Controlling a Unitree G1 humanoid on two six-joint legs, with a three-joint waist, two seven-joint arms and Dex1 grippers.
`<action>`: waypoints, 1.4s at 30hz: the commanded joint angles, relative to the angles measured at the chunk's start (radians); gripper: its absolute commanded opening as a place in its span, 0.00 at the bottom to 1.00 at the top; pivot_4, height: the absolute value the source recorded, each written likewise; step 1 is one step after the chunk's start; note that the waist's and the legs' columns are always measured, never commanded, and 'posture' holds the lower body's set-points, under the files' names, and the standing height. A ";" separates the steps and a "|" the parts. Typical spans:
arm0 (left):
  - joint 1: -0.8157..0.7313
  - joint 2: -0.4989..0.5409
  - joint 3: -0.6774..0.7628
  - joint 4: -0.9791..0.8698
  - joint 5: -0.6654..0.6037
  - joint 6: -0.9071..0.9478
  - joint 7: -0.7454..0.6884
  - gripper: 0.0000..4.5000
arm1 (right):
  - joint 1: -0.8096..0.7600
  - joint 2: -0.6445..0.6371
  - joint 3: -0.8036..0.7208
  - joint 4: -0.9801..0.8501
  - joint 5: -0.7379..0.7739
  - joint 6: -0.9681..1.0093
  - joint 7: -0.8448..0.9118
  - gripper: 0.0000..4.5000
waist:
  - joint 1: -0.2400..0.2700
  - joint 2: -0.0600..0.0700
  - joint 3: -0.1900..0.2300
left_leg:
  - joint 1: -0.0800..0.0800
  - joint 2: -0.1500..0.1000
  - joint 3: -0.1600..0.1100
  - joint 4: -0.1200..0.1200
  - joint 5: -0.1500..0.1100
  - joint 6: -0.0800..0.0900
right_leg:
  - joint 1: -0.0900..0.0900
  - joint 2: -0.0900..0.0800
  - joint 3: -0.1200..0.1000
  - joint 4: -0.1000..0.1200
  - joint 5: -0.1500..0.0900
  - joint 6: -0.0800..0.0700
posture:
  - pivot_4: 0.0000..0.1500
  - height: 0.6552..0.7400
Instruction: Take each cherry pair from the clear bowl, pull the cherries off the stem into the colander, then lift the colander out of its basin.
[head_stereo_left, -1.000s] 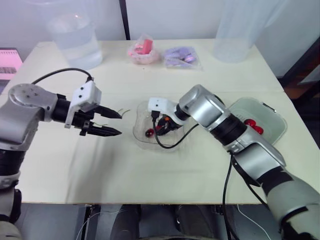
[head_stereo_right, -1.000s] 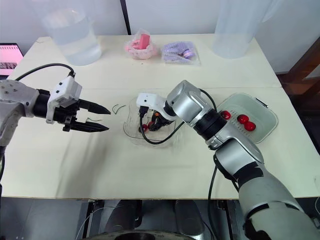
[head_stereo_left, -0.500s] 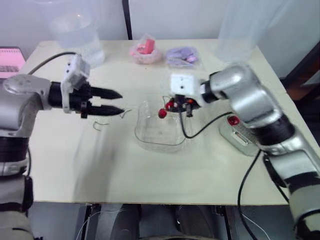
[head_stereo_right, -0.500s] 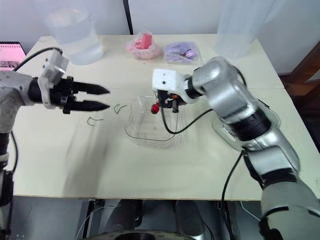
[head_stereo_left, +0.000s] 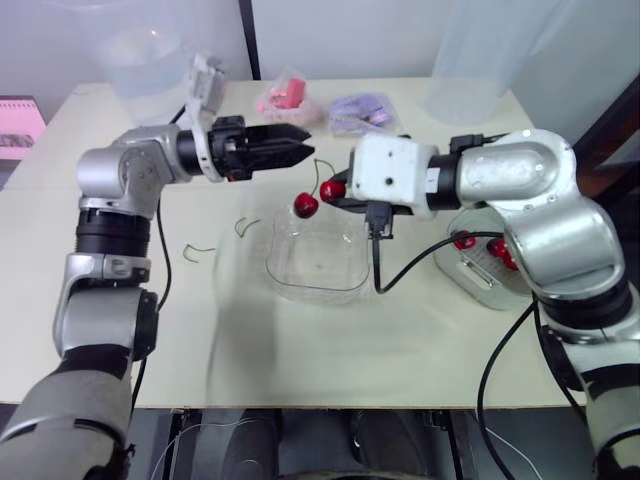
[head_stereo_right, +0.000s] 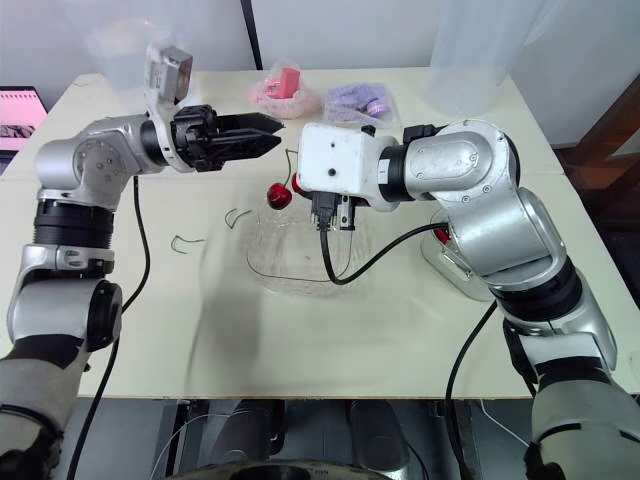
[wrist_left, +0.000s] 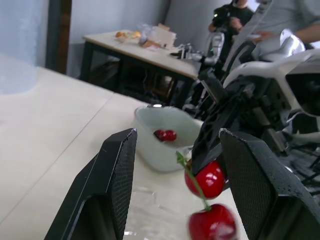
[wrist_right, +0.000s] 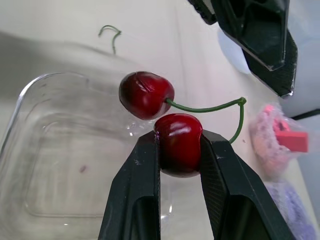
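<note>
My right gripper (wrist_right: 178, 150) is shut on one dark red cherry (wrist_right: 178, 143) and holds it above the clear bowl (head_stereo_left: 300, 285). The paired cherry (wrist_right: 146, 94) hangs beside it on a green stem (wrist_right: 210, 107) that arches up toward my left gripper (head_stereo_left: 306, 144). That gripper is open, its fingertips just short of the stem's top and apart from it. The white basin with the colander (head_stereo_left: 478, 280) sits at the right, partly behind my right arm, with red cherries (head_stereo_left: 463, 240) inside. Nothing lies in the bowl.
Two loose green stems (head_stereo_left: 200, 250) (head_stereo_left: 243, 226) lie on the table left of the bowl. At the back stand a water jug (head_stereo_left: 150, 60), a pink bag (head_stereo_left: 285, 97), a purple bag (head_stereo_left: 362, 107) and a tall clear container (head_stereo_left: 480, 50). A person (wrist_left: 280, 25) is across the room.
My right gripper rose out of the bowl with the cherry pair. My left gripper lifted and swung right, ending close to the stem's top.
</note>
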 joint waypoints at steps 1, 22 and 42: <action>-0.014 -0.009 0.004 -0.014 -0.006 0.012 -0.025 0.62 | -0.014 -0.005 -0.035 -0.054 0.022 0.039 -0.030 0.16 | 0.001 0.000 0.000 | 0.000 0.000 0.000 0.000 0.000 0.000 | 0.000 0.000 0.000 0.000 0.000 0.000 | 1.00 0.94; 0.004 -0.032 -0.004 0.000 0.032 0.014 -0.034 0.01 | -0.026 -0.027 -0.025 -0.082 0.082 0.074 -0.073 0.16 | 0.001 0.000 0.000 | 0.000 0.000 0.000 0.000 0.000 0.000 | 0.000 0.000 0.000 0.000 0.000 0.000 | 1.00 0.94; -0.017 -0.040 0.007 0.017 0.030 0.044 -0.037 0.41 | -0.024 -0.039 -0.019 -0.083 0.094 0.065 -0.097 0.16 | 0.001 0.000 0.000 | 0.000 0.000 0.000 0.000 0.000 0.000 | 0.000 0.000 0.000 0.000 0.000 0.000 | 1.00 0.94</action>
